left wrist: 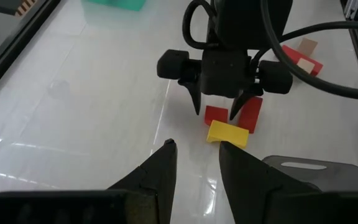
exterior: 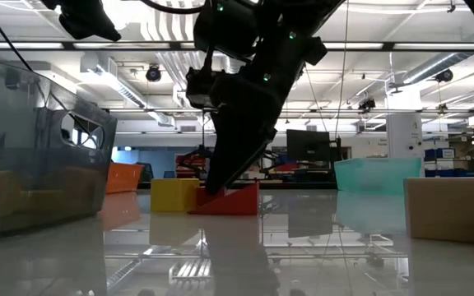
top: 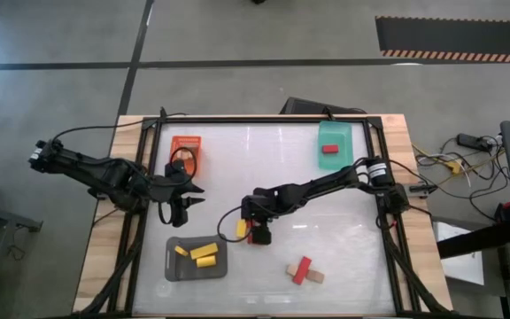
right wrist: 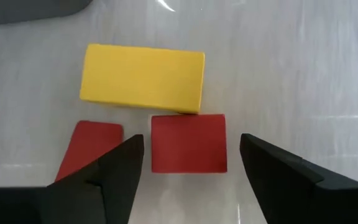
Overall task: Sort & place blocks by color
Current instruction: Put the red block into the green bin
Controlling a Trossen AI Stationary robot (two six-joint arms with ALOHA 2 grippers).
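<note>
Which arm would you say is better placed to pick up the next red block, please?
The right: its open hand hangs directly over a red block, fingers straddling it. The left hand waits apart near the grey tray.

Yellow block (right wrist: 142, 79), red blocks (right wrist: 188, 143)

Bright overhead light, glossy table (top: 326, 221) glare

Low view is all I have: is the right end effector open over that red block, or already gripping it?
Observer: Open. The right wrist view shows the right end effector straddling the red block, clear on both sides.
Operator: Anything crowding it?
Observer: A yellow block sits against one edge, and a second red block lies beside it.
Operator: And the left arm?
Observer: The left end effector is open and empty, between the orange tray and the grey tray.
</note>
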